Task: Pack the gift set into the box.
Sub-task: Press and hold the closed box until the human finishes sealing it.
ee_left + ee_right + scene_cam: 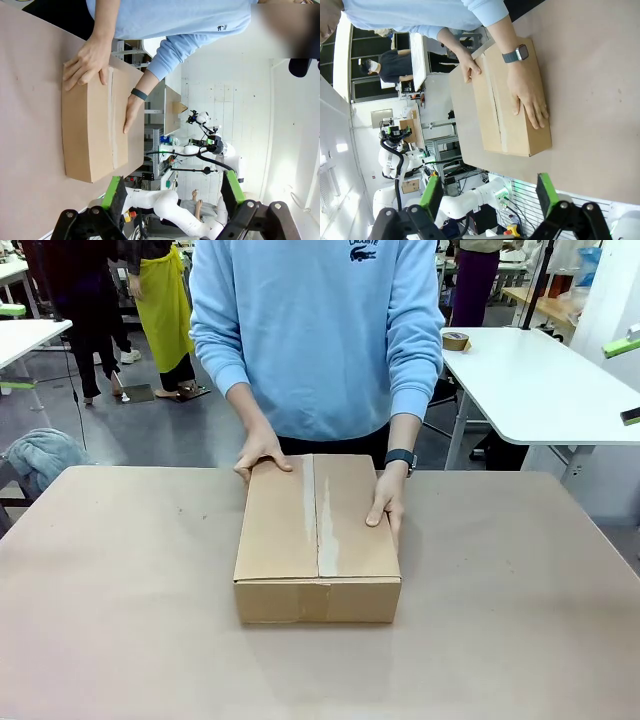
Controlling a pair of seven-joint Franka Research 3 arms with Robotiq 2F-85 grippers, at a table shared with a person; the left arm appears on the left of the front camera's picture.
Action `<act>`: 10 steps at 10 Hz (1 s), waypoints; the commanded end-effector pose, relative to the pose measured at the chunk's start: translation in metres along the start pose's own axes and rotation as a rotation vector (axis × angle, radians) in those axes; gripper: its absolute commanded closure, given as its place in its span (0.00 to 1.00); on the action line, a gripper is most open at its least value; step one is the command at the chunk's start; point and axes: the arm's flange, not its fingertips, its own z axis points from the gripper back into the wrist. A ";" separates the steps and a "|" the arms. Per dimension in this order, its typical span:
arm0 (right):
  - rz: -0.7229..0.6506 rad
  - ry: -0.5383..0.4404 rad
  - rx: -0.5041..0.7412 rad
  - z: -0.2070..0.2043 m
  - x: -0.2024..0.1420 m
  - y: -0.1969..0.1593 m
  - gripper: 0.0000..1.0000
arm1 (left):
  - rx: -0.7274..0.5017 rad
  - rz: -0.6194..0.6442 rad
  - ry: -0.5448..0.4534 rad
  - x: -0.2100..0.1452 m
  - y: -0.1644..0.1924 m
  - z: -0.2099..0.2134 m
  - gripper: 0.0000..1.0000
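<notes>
- The left claw (pixel 172 192) hangs with its two green-padded fingers (pixel 114 192) spread wide and nothing between them, high above the left side of the table (pixel 30 100).
- The right claw (pixel 488 191) is likewise wide apart and bare, its green pads (pixel 545 187) clear of everything.
- Beyond both claws the box (pixel 317 540) sits flat on the middle of the brown table (pixel 120 620), well apart from either claw.
- The box's top flaps are folded down and meet along a centre seam, where a pale strip runs lengthwise; what is inside is hidden.
- A person in a light blue sweatshirt (pixel 320 330) stands at the far side, both hands on the box.
- One hand (pixel 262 452) rests on a far corner of the lid.
- The other hand (pixel 388 502), with a dark watch (pixel 400 457) on its wrist, lies flat along the opposite side edge.
- Behind the person, a roll of tape (pixel 455 340) sits on a white table (pixel 540 390).
</notes>
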 end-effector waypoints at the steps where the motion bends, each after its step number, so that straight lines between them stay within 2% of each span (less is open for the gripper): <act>1: 0.026 0.000 0.025 0.000 0.003 0.002 0.00 | -0.020 -0.017 0.003 0.000 -0.001 0.000 0.00; 5: 0.000 0.000 0.000 0.000 0.000 0.000 0.00 | 0.000 0.000 0.000 0.000 0.000 0.000 0.00; 6: 0.163 0.080 -0.107 -0.045 0.000 0.025 0.00 | 0.040 -0.140 0.164 -0.013 -0.009 -0.054 0.00; 7: 0.408 0.255 -0.104 -0.098 -0.005 0.047 0.00 | 0.037 -0.309 0.303 -0.024 -0.007 -0.106 0.00; 8: 0.627 0.484 -0.111 -0.146 -0.017 0.058 0.00 | -0.042 -0.448 0.419 -0.037 0.007 -0.154 0.00; 9: 0.824 0.636 0.023 -0.171 -0.024 0.066 0.00 | -0.053 -0.620 0.448 -0.046 0.028 -0.187 0.00; 10: 1.025 0.590 0.019 -0.193 -0.029 0.065 0.00 | -0.125 -0.796 0.435 -0.050 0.044 -0.201 0.00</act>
